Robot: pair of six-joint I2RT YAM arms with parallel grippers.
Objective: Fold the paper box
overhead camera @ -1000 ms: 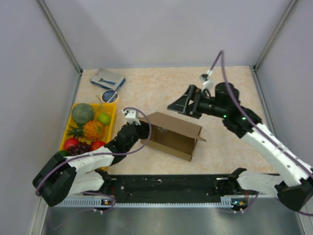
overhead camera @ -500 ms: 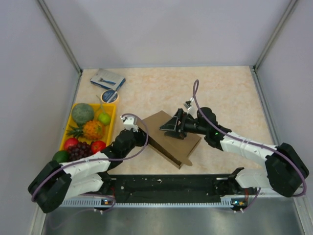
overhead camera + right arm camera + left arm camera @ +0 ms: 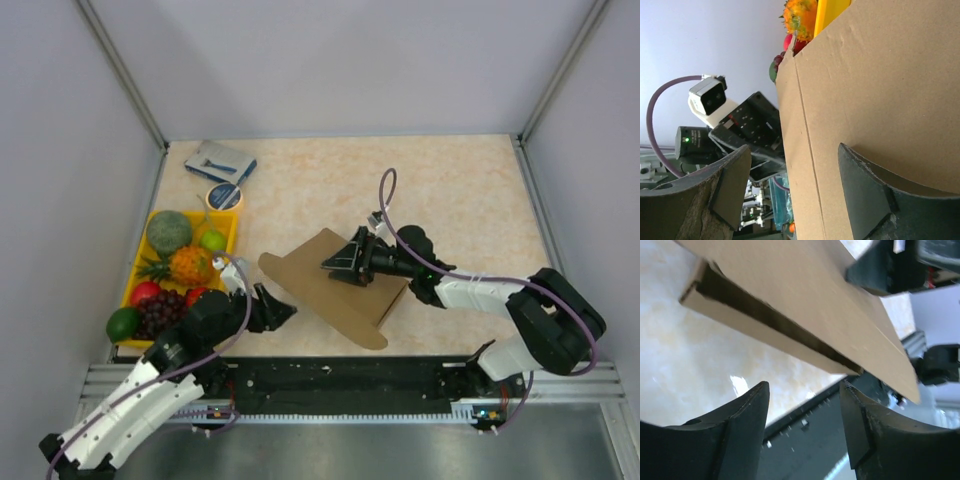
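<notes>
The paper box point(image 3: 330, 292) is set near the middle of the worktop point(image 3: 470, 190), and the folding is judged to be well advanced. A carton body has been formed and the broad lid panel has been brought down over it. A dark gap is seen under the lid in the left wrist view, and the lid juts out past the body toward 7 o'clock. Closing the lid fully and tucking its edge are therefore judged to be left.

The right jaws are spread wide and laid on the lid's upper face, toward 12 o'clock on the box. The lid's edge is seen between them, but nothing is clamped. The left jaws are also held wide and empty, clear of the box at about 8 o'clock.
</notes>
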